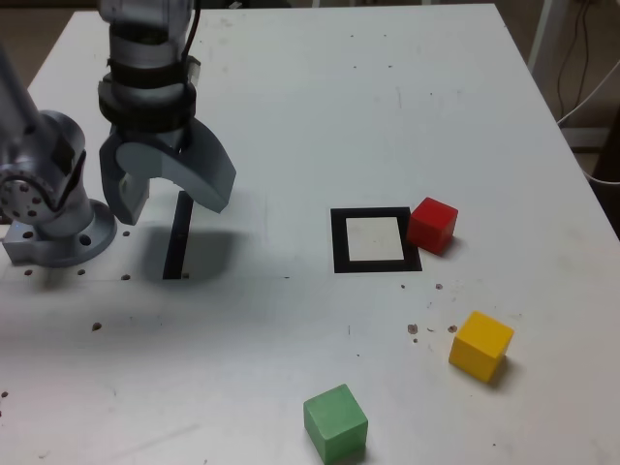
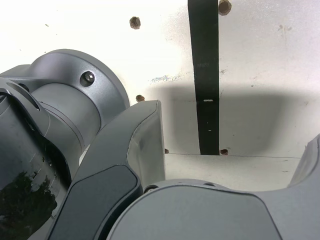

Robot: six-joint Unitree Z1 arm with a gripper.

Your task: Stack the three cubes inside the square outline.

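On the white table lies the square outline [image 1: 376, 240], black with a white centre and nothing inside it. The red cube [image 1: 432, 225] rests just off its side at the exterior view's right, touching or nearly touching the frame. Nearer the front stand the yellow cube [image 1: 480, 344] and the green cube [image 1: 335, 422], each apart from the others. My gripper [image 1: 170, 199] hangs open and empty over the table at the exterior view's left, far from all three cubes. The wrist view shows my gripper's fingers [image 2: 135, 155] and no cube.
A narrow black strip [image 1: 178, 235] [image 2: 205, 75] lies on the table under my gripper. The arm's grey base [image 1: 48, 208] [image 2: 65, 110] stands at the exterior view's left edge. Small screw holes [image 2: 134, 22] dot the table near the base. The table's edge runs along the exterior view's right.
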